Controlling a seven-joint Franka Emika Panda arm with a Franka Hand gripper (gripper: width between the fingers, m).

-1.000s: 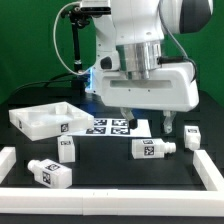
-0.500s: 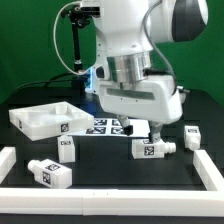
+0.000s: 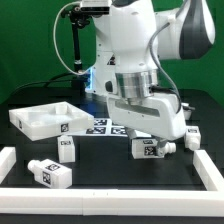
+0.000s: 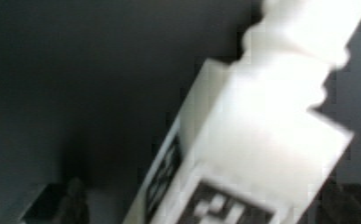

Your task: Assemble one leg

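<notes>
My claw (image 3: 150, 135) hangs low over the leg (image 3: 152, 149) I am after. That leg lies on its side on the dark surface (image 3: 100, 168), just to the exterior view's right of the marker board (image 3: 108, 126).

In the wrist view the picture is blurred. The leg (image 4: 248, 140) fills it at a slant, and one dark finger (image 4: 61, 200) stands clear of its flank. So I judge the claw spread wide and gripping nothing.

Because of the slant, I would turn the wrist until the pads face the leg's flat long sides. Then I would centre on the chunky body rather than the narrower stepped end, and clench slowly.

The leg looks like smooth, hard white plastic. It is blocky, with black-and-white square tag stickers. I expect a lopsided squeeze would skid it across the surface or twist it out of the pads.

The spare legs (image 3: 67, 149) and the rimmed square panel (image 3: 40, 120) lie well apart from it, so I see nothing crowding the approach.
</notes>
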